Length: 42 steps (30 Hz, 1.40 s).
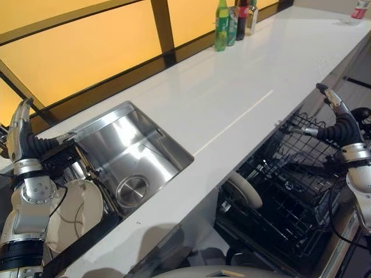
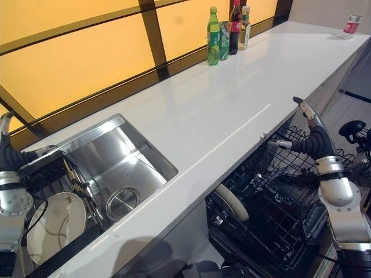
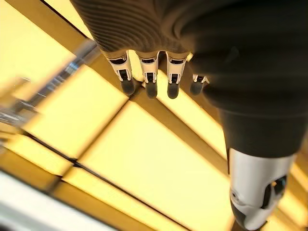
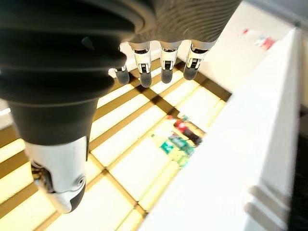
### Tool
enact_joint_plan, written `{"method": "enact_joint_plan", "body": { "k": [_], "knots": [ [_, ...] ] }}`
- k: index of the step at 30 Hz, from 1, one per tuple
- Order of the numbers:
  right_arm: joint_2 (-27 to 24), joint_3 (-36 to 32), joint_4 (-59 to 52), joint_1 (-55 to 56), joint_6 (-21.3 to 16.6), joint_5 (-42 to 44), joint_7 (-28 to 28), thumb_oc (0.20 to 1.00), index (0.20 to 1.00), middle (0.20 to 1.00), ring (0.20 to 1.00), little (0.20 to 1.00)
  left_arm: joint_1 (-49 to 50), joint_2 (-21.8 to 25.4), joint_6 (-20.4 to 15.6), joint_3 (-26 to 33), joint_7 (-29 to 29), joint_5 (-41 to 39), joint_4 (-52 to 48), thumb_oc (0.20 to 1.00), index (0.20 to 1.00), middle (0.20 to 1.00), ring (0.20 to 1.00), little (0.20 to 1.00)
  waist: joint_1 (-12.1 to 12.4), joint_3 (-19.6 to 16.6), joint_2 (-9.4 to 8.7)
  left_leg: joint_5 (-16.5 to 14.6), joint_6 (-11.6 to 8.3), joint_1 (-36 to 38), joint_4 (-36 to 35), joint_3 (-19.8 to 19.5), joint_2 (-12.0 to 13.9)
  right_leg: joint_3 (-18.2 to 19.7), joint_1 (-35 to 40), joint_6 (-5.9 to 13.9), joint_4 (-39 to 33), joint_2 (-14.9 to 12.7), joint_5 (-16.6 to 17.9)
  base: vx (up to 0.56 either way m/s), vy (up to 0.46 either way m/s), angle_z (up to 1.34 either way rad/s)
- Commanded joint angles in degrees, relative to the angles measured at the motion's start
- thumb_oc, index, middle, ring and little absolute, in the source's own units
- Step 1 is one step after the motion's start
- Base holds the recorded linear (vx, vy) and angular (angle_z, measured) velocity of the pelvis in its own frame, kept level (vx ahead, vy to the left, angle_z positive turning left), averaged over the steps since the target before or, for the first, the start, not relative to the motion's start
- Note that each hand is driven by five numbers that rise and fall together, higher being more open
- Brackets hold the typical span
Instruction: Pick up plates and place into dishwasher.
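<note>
Fingers straight and empty, our left hand is rising above the rack at the sink's left edge, where a cream plate is lying. Our right hand is hanging open too, over the dishwasher's black wire basket; a white plate is sitting upright at its left end. Bottles are standing at the white counter's far edge.

I see one cream plate lying in the dish rack beside the sink. A second white plate stands on edge in the open dishwasher's black wire rack, below the counter edge.
</note>
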Motion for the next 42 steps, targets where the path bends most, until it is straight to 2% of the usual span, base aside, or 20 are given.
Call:
{"method": "enact_joint_plan", "body": {
  "k": [1, 5, 10, 12, 13, 15, 20, 22, 26, 31, 34, 38, 41, 42],
  "knots": [
    [-0.35, 1.92, -2.74, -3.11, -3.59, 1.83, -2.02, 1.0, 1.0, 1.0, 1.0, 1.0, 2.2, 7.24, 1.51, 3.69, 5.66, 1.76, -1.51, 1.0, 1.0, 1.0, 1.0, 1.0, 2.21, -4.09, -4.19, 9.64, -1.73, -6.41, -3.05, -3.33, 1.54, 0.99, 8.27, 1.98, -6.3, -1.64, -2.79, 0.02, 0.08, 0.17],
    [0.25, 2.7, -3.0, -3.14, -3.82, 1.9, -2.42, 1.0, 1.0, 1.0, 1.0, 1.0, 2.13, 7.42, 2.18, 5.13, 5.14, 2.84, -2.37, 1.0, 1.0, 1.0, 1.0, 1.0, 3.39, -4.44, -4.16, 8.85, -1.68, -6.29, -4.36, -3.55, 0.64, -1.29, 8.03, 2.34, -5.91, -2.72, -2.88, 0.02, 0.057, 0.24],
    [0.72, 4.31, -3.41, -4.5, -2.66, 1.77, -3.38, 1.0, 1.0, 1.0, 1.0, 1.0, 2.99, 7.37, 1.46, 6.58, 1.14, 2.35, -5.29, 1.0, 1.0, 1.0, 1.0, 1.0, 5.68, -4.76, -4.28, 7.63, -1.54, -6.35, -5.89, -4.73, -0.72, -3.52, 8.28, 2.71, -5.73, -3.9, -3.01, 0.02, 0.025, 0.2],
    [0.74, 4.37, -3.44, -4.54, -2.61, 1.75, -3.39, 1.0, 1.0, 1.0, 1.0, 1.0, 3.12, 7.32, 1.52, 6.73, 1.02, 2.38, -5.44, 1.0, 1.0, 1.0, 1.0, 1.0, 5.54, -4.77, -4.3, 7.65, -1.53, -6.37, -5.91, -4.82, -0.77, -3.61, 8.3, 2.73, -5.74, -3.94, -3.03, 0.02, 0.01, 0.21],
    [1.22, 5.21, -3.81, -5.11, -1.86, 1.39, -3.44, 1.0, 1.0, 1.0, 1.0, 1.0, 3.33, 7.25, 0.55, 6.0, -3.94, 1.72, -5.91, 1.0, 1.0, 1.0, 1.0, 1.0, 6.65, -4.77, -4.27, 7.34, -1.52, -6.53, -6.4, -5.38, -1.25, -4.24, 8.49, 2.92, -5.78, -4.18, -2.95, 0.05, 0.018, 0.2],
    [1.4, 5.47, -4.33, -5.05, -1.2, 1.15, -3.73, 1.0, 1.0, 1.0, 1.0, 1.0, 3.97, 7.12, 0.9, 5.18, -9.87, 2.69, -7.34, 1.0, 1.0, 1.0, 1.0, 1.0, 7.32, -4.64, -4.15, 7.12, -1.5, -6.9, -6.6, -6.02, -1.67, -4.72, 8.74, 3.07, -5.86, -4.38, -2.94, 0.06, 0.026, 0.32],
    [1.29, 7.25, -4.03, -6.25, -0.72, 1.48, -3.3, 1.0, 1.0, 1.0, 1.0, 1.0, 2.78, 7.76, 1.37, -0.57, -18.86, 0.17, -3.06, 1.0, 1.0, 1.0, 1.0, 1.0, 7.41, -4.06, -3.45, 6.87, -1.23, -7.29, -6.57, -6.74, -2.36, -4.82, 8.89, 3.58, -5.51, -4.62, -2.96, 0.05, 0.05, 0.24],
    [0.72, 8.0, -3.73, -6.83, -0.16, 1.72, -3.36, 1.0, 1.0, 1.0, 1.0, 1.0, 1.35, 7.81, 0.36, -2.52, -19.41, -2.24, -1.16, 1.0, 1.0, 1.0, 1.0, 1.0, 7.21, -3.83, -3.36, 6.86, -1.09, -7.12, -6.78, -6.72, -2.63, -4.77, 9.0, 3.77, -5.51, -4.71, -2.94, 0.08, 0.072, 0.05],
    [0.86, 8.52, -2.87, -6.09, -0.66, 1.64, -2.82, 1.0, 1.0, 1.0, 1.0, 1.0, -0.44, 7.39, -5.28, -4.82, -18.18, -3.35, 2.34, 1.0, 1.0, 1.0, 1.0, 1.0, 6.7, -3.63, -3.29, 6.63, -0.89, -6.94, -6.79, -6.37, -2.95, -4.58, 9.14, 4.22, -5.82, -5.19, -2.59, 0.1, 0.064, 0.02],
    [0.95, 8.04, -3.06, -4.01, -1.34, 1.99, -2.84, 1.0, 1.0, 1.0, 1.0, 1.0, -1.3, 7.14, -12.06, -6.89, -19.34, -2.87, 2.55, 1.0, 1.0, 1.0, 1.0, 1.0, 5.88, -2.99, -3.32, 6.22, -0.58, -6.72, -6.7, -5.56, -3.19, -4.19, 8.72, 4.71, -5.81, -5.87, -2.14, 0.09, 0.047, -0.03],
    [0.7, 8.03, -2.84, -3.5, -1.54, 2.11, -2.84, 1.0, 1.0, 1.0, 1.0, 1.0, -1.97, 8.0, -13.72, -8.9, -17.88, 0.62, 3.1, 1.0, 1.0, 1.0, 1.0, 1.0, 5.19, -2.38, -3.21, 5.79, -0.39, -6.54, -6.43, -5.18, -3.45, -3.89, 8.23, 5.08, -5.58, -6.38, -1.85, 0.07, 0.047, -0.01],
    [-0.59, 7.94, -2.39, -2.82, -1.69, 3.44, -2.7, 1.0, 1.0, 1.0, 1.0, 1.0, -3.47, 10.74, -16.06, -11.66, -12.6, 5.78, 5.31, 1.0, 1.0, 1.0, 1.0, 1.0, 4.04, -2.0, -3.25, 5.19, -0.12, -6.14, -6.14, -4.33, -3.95, -3.18, 7.87, 5.69, -5.66, -7.15, -1.38, 0.1, 0.052, -0.01],
    [-0.92, 7.78, -1.91, -2.56, -2.08, 3.92, -2.66, 1.0, 1.0, 1.0, 1.0, 1.0, -4.37, 11.45, -16.24, -12.97, -11.15, 7.15, 5.73, 1.0, 1.0, 1.0, 1.0, 1.0, 3.83, -1.93, -3.24, 5.07, -0.02, -5.97, -6.15, -4.12, -4.12, -3.03, 7.8, 5.92, -5.71, -7.39, -1.19, 0.07, 0.024, -0.02],
    [-1.12, 7.92, -1.77, -2.26, -2.27, 4.08, -2.89, 1.0, 1.0, 1.0, 1.0, 1.0, -5.09, 12.42, -16.44, -14.44, -9.35, 10.66, 5.77, 1.0, 1.0, 1.0, 1.0, 1.0, 3.34, -1.67, -3.11, 4.87, 0.14, -5.94, -6.07, -3.89, -4.34, -2.88, 7.51, 6.22, -5.64, -7.83, -0.94, 0.09, 0.027, -0.02]
  ]
}}
